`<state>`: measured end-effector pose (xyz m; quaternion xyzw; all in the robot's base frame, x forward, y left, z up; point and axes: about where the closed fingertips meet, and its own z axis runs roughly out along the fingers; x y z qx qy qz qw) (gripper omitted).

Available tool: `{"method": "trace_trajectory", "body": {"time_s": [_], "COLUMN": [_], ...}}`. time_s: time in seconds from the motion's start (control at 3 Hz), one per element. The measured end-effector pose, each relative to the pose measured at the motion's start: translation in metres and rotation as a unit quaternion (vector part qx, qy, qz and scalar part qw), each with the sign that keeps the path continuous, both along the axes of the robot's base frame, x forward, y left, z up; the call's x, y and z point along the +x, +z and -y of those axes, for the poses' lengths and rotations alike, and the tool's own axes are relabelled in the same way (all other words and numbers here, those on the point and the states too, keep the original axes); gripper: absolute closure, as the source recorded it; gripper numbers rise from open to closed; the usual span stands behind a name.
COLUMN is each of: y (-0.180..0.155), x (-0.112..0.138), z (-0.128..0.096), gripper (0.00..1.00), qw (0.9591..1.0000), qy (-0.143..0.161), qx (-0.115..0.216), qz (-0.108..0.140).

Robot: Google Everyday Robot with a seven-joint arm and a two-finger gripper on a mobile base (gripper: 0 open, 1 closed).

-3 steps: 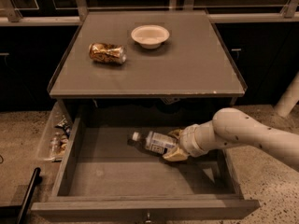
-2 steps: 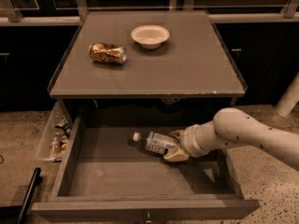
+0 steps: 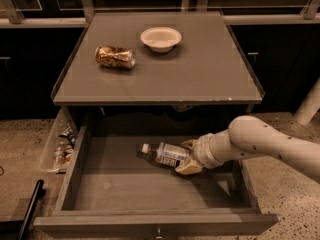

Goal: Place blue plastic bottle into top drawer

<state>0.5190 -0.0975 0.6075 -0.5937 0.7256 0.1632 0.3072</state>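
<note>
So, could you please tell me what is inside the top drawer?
In the top drawer lies the blue plastic bottle, cap pointing left, with the gripper opening around its base. The arm hides that base and some floor.

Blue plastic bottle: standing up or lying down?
Lying down: the blue plastic bottle is sideways inside the top drawer, cap pointing left, with the gripper opening around its base end.
</note>
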Motion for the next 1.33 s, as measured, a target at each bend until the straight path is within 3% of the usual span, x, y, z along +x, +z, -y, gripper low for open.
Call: {"method": "trace_trajectory", "body": {"time_s": [0.33,0.67,1.33], "y": [0.003,0.020,0.084], "x": [-0.003,-0.012,-0.024], "z": [-0.001,0.000,0.022], "gripper": [0.13,0.00,0.00], "qw": [1.0000,0.9999,0.9982], "qy": [0.000,0.001,-0.010], "qx": [0.001,0.003,-0.008], "qz": [0.000,0.011,0.059]}}
